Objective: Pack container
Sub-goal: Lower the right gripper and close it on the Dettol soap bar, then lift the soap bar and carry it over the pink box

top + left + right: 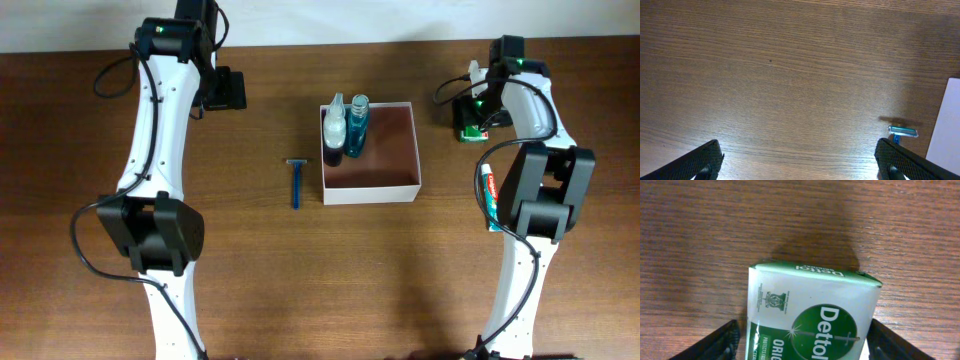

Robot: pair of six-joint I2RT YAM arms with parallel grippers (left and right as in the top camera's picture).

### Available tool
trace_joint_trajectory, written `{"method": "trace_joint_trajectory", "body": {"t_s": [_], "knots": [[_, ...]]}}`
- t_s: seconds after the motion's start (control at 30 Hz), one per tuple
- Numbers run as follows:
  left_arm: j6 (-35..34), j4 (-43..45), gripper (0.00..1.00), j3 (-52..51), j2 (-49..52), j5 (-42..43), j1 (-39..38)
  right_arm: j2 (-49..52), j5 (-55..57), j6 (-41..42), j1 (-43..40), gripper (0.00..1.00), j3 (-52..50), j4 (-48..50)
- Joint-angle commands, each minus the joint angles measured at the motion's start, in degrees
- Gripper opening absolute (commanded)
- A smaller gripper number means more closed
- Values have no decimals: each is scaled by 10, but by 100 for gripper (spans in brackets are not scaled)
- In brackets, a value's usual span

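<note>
The container, a white-walled square box with a brownish inside, stands mid-table. Two bottles stand upright in its left part. In the overhead view my right gripper is down over a green Dettol soap packet, right of the container. The right wrist view shows the packet lying on the table between my gripper's black fingers. A thin gap shows on the left side, and the jaws stand open. My left gripper hovers wide open and holds nothing over bare wood, with its fingers far apart.
A blue razor lies left of the container; its head and the container's white wall show in the left wrist view. A toothpaste tube lies right of the container, partly under my right arm.
</note>
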Motion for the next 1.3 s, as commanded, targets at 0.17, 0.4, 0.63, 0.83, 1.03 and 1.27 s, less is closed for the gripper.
{"method": "trace_joint_trajectory", "body": {"t_s": [0.17,0.4,0.63,0.83,1.03,1.27], "knots": [[-6,-2,99,-3,1,4,3,13,9,4,2,66,-6,-5],[-6,-2,99,-3,1,4,3,12,9,4,2,51,-4,-17],[-6,-2,99,-3,1,4,3,11,9,4,2,52,14,-38],[-6,-2,99,-3,1,4,3,10,8,4,2,52,68,-73],[-6,-2,99,-3,1,4,3,10,-12,24,3,48,151,-139],[-6,-2,99,-3,1,4,3,10,-40,54,5,47,263,-250]]}}
